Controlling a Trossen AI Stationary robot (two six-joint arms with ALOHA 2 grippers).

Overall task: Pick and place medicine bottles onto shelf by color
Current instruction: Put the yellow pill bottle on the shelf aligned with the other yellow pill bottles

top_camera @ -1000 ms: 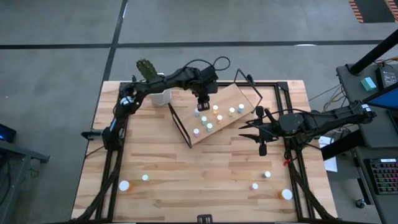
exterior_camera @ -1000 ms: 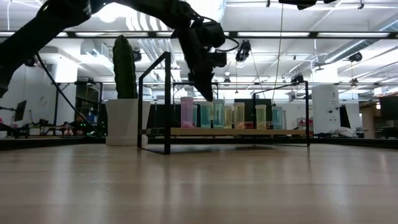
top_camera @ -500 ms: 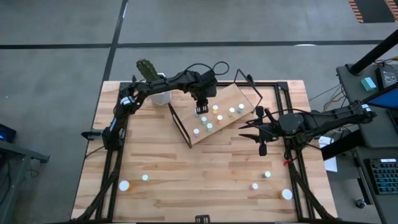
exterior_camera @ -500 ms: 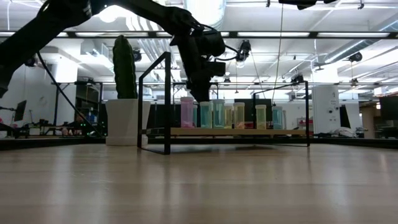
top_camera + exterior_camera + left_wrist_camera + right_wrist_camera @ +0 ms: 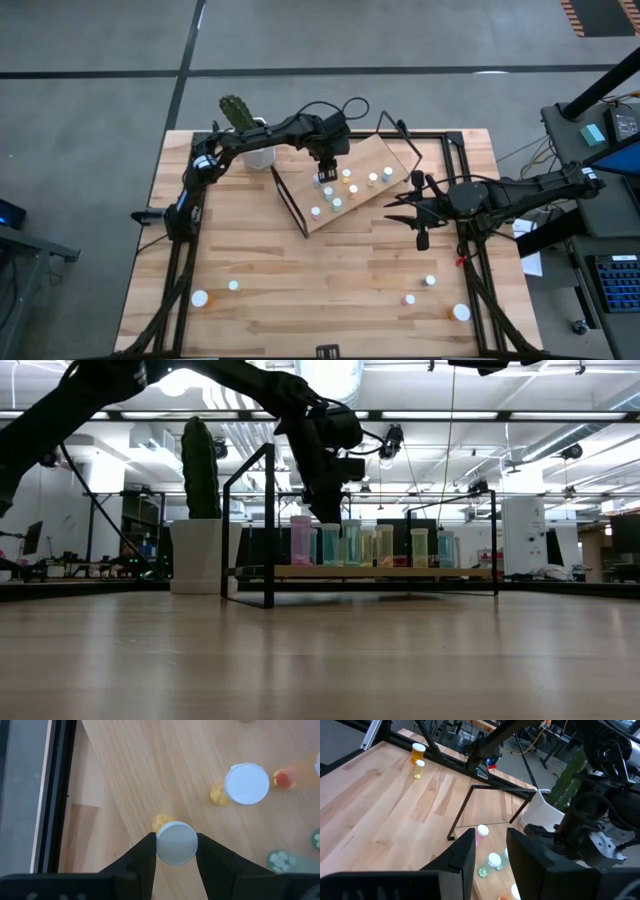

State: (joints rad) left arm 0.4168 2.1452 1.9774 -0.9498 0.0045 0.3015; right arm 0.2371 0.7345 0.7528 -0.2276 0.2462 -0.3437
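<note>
The shelf [image 5: 366,156] is a tilted light-wood board on a black wire frame at the table's far middle, and several small bottles [image 5: 346,176] stand on it. My left gripper [image 5: 322,176] hangs over the shelf's left part, pointing steeply down and shut on a white-capped bottle [image 5: 176,842] with yellow pills. In the low view that bottle [image 5: 330,546] stands in the row on the board. My right gripper [image 5: 400,206] waits open off the shelf's right end with nothing between its fingers [image 5: 465,851]. My left gripper pinches the bottle's round white cap [image 5: 165,851] between its two fingers, one on each side. The fingers come from above, slanting steeply down. The bottle stands upright below them, and its bottom looks set on the shelf board [image 5: 130,780].
A white pot with a cactus [image 5: 250,140] stands left of the shelf, close to my left arm. Loose bottles lie near the table's front: two at the left [image 5: 200,298] and three at the right [image 5: 430,281]. Other bottles [image 5: 246,783] stand close by the held one.
My left gripper has sunk a little toward the shelf board with the white-capped bottle between its fingers, then stayed there. My right arm has kept still.
</note>
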